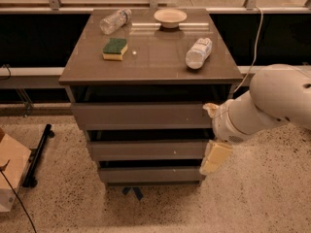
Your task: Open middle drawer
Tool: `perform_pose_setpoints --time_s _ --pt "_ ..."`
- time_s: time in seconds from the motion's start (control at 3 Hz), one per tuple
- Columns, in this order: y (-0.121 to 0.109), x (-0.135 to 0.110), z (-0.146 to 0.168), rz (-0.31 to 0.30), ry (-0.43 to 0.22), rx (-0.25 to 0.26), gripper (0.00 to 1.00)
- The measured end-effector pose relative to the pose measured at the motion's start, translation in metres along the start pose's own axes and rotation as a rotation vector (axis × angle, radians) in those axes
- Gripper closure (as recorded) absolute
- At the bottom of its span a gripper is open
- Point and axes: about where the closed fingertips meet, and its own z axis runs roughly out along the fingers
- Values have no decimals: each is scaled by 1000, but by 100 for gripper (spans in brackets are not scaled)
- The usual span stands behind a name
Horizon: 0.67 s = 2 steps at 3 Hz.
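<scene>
I see the gripper (215, 158) at the right end of the middle drawer (146, 150); wide or narrow, I cannot tell.

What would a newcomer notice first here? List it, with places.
The bulky white arm on the right stands out first, its end effector hanging at the right end of the middle drawer, which looks shut. Next comes the grey-brown cabinet top, carrying a green-and-yellow sponge, a pale bowl, a clear bottle at back left and a white-labelled bottle on the right.
</scene>
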Motion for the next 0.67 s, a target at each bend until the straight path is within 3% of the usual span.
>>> perform_pose_setpoints --time_s 0.33,0.67 --pt "-1 2 5 9 0 -10 0" --pt "0 0 11 -1 7 22 0"
